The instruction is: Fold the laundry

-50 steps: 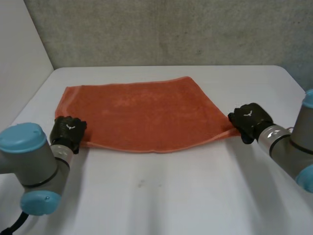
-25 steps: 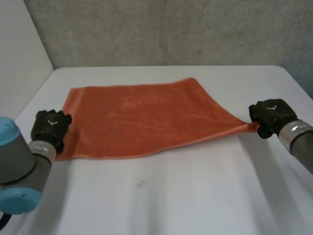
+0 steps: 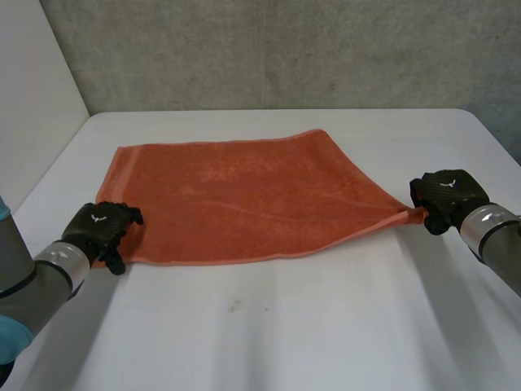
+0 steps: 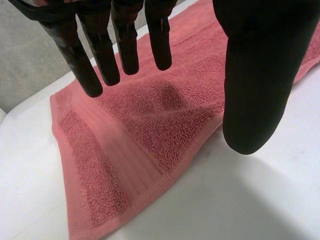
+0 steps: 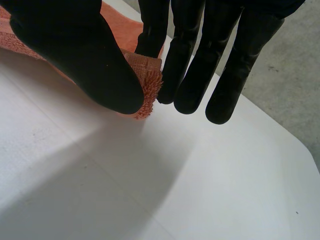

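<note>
the orange-red terry towel (image 3: 244, 195) is lying spread flat on the white desk (image 3: 285, 326); the right robot hand (image 3: 446, 195) is pinching its near right corner between thumb and fingers; the left robot hand (image 3: 104, 232) is hovering released, fingers straight, over the near left corner; the corner-grasping step is looking half done; next, the left robot hand is needing to close on its corner before any fold; a small white emblem is showing on each hand's back, with no legible writing.

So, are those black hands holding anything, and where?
The right hand pinches the towel by its near right corner. The left hand, open over the near left corner, holds nothing.
</note>
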### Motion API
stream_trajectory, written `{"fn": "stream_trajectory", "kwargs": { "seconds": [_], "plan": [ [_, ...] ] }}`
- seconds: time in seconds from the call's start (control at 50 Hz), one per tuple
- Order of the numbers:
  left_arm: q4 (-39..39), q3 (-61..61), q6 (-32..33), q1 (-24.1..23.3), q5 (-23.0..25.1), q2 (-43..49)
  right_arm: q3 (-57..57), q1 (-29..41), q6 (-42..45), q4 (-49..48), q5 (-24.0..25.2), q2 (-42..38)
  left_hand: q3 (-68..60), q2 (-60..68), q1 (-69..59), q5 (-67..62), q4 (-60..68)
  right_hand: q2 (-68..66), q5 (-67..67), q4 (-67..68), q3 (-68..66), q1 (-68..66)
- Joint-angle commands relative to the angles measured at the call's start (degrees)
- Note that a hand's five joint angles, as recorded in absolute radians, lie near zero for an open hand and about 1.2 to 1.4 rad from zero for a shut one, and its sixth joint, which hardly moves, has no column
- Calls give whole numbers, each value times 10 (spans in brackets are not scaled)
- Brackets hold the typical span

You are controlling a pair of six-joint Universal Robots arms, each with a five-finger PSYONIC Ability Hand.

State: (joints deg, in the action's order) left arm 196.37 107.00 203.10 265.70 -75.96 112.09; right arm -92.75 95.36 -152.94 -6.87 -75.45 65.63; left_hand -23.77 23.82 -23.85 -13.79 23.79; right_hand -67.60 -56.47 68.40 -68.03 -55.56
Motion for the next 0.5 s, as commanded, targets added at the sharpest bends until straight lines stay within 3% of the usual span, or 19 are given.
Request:
{"fn": "stream_trajectory", "kwargs": {
  "seconds": [0.02,0.08,0.42,0.5],
  "plan": [
    [38,-11,2,-9,-5,33,-4,0,1,-2,0,-1,-90,89,-89,-89,89,-124,-135,116,-120,-244],
    [46,-21,2,-9,-5,44,-4,0,1,-2,0,-1,-159,158,-158,-158,158,-124,-135,116,-120,-244],
    [50,-58,7,-12,-8,87,-2,-3,1,-2,1,-1,-278,278,-277,-278,278,-124,-135,116,-120,-244],
    [50,-68,7,-12,-9,96,-2,-3,1,-2,2,-1,-384,383,-383,-383,383,-124,-135,116,-120,-244]
  ]
}}
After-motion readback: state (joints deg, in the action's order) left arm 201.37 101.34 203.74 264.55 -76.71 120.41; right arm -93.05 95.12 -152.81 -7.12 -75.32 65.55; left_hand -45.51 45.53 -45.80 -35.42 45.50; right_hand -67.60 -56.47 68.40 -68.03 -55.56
